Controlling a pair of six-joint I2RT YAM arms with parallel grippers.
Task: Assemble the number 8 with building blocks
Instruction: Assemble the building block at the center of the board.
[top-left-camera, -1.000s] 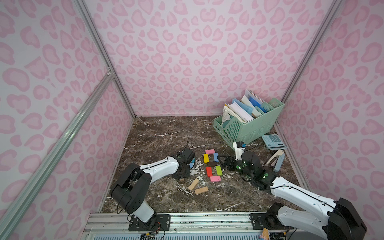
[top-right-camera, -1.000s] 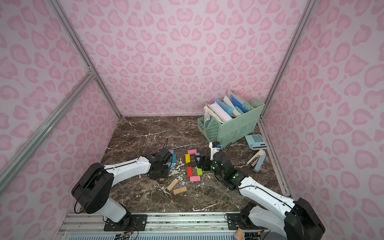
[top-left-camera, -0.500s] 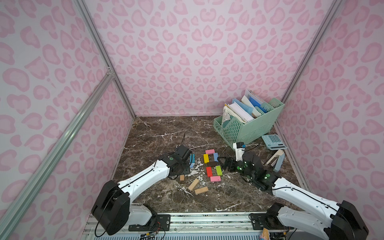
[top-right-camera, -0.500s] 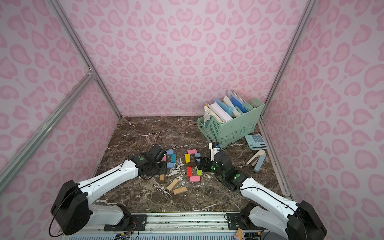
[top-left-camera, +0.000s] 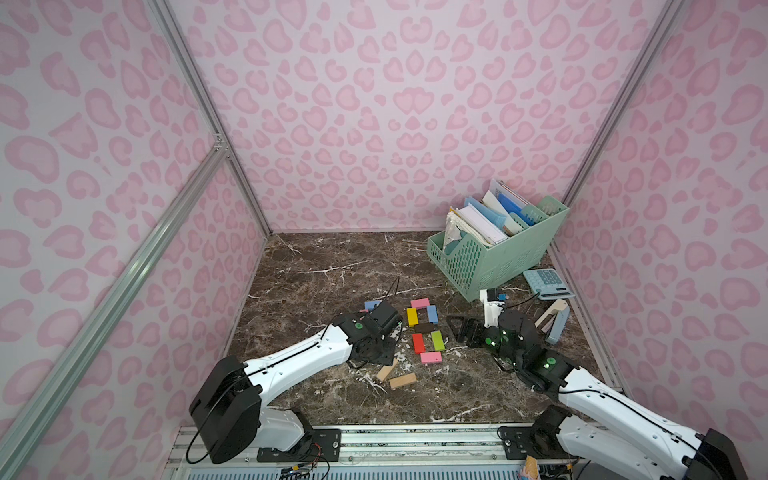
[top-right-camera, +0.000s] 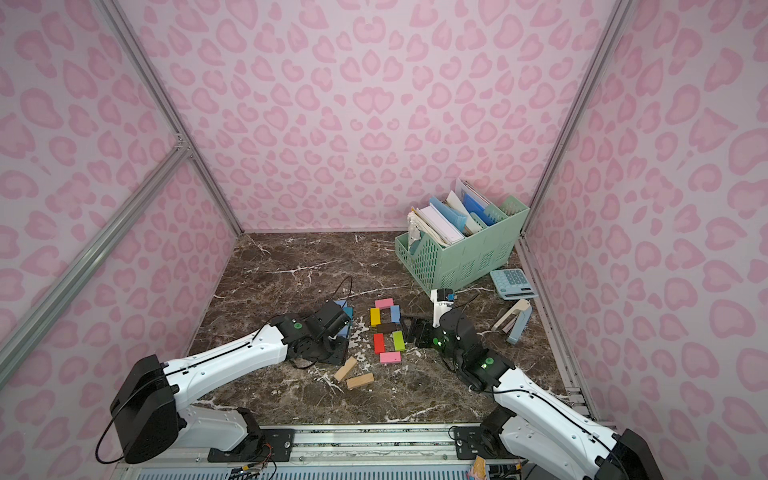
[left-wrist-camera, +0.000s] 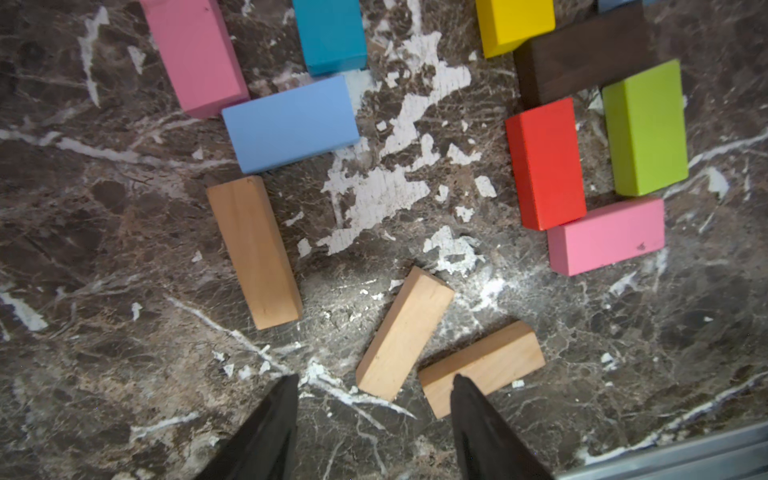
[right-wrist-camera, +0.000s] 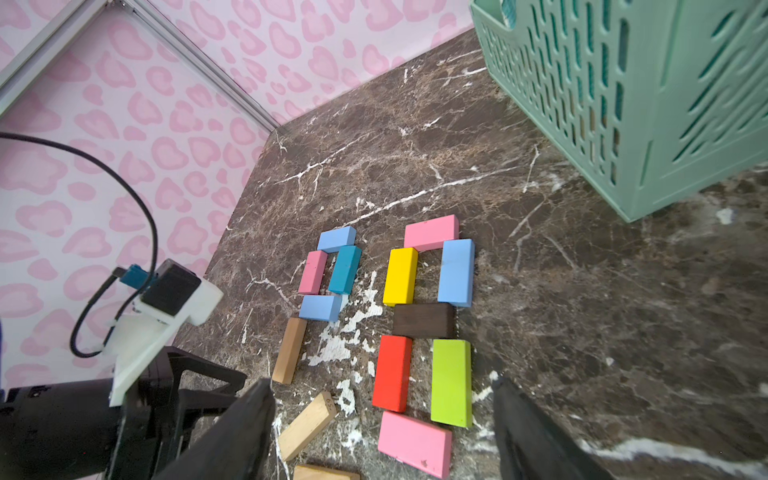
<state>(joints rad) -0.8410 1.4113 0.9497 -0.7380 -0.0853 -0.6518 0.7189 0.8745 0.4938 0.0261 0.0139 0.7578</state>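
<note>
The number 8 (top-left-camera: 424, 328) lies flat mid-table: pink top, yellow and light blue sides, dark brown bar, red (right-wrist-camera: 392, 372) and green (right-wrist-camera: 452, 380) sides, pink bottom (left-wrist-camera: 606, 237). Left of it stands a second group of building blocks: light blue (right-wrist-camera: 336, 238), pink, teal (right-wrist-camera: 345, 269), light blue (left-wrist-camera: 291, 124), with a tan brick (left-wrist-camera: 254, 253) below. Two loose tan bricks (top-left-camera: 395, 376) lie nearer the front. My left gripper (left-wrist-camera: 374, 381) hovers open and empty over those loose bricks. My right gripper (right-wrist-camera: 380, 381) stands open, raised, just right of the 8.
A mint-green file basket (top-left-camera: 490, 266) full of papers stands at the back right. A blue-grey calculator (top-left-camera: 546, 282) and a stapler-like tool (top-left-camera: 555, 320) lie along the right wall. Pink walls enclose three sides, and a metal rail (top-left-camera: 395, 436) runs along the front.
My left gripper has opened, let go of the tan brick below the light blue one, and risen. The right arm has barely moved.
</note>
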